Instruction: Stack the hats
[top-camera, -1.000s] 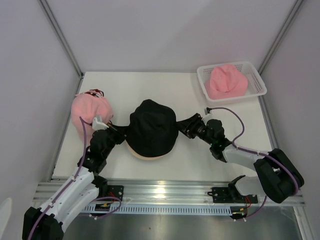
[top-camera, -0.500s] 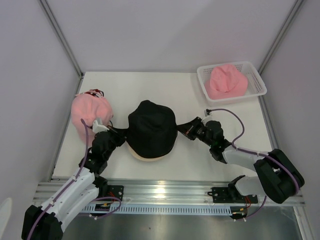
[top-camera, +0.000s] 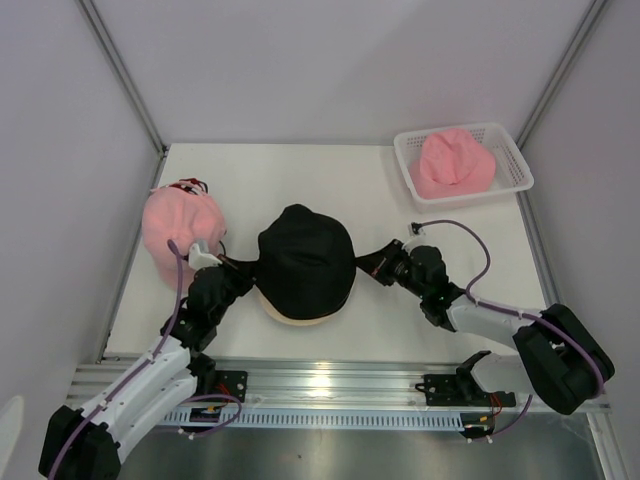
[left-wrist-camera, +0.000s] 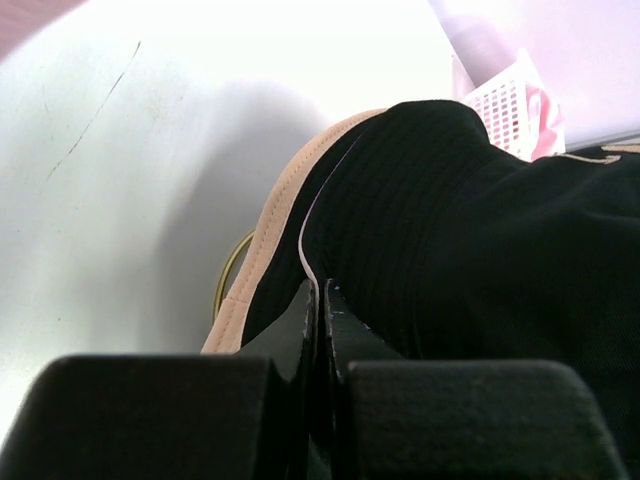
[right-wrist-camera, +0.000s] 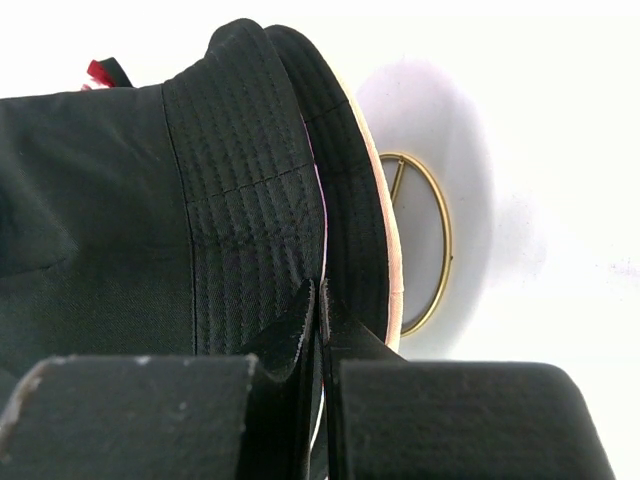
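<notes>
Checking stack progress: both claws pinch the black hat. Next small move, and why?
Probably open both claws and release. The left claw and right claw pinch opposite brim edges of the black hat, which already sits over the tan hat, only its rim showing.

Top camera looks down; wrist cameras close, opposite sides, share black hat (top-camera: 303, 262).

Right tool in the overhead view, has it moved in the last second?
Yes, slightly. The right tool has drawn back toward the near edge of the table, farther from the white basket, still gripping the black hat by its brim.
</notes>
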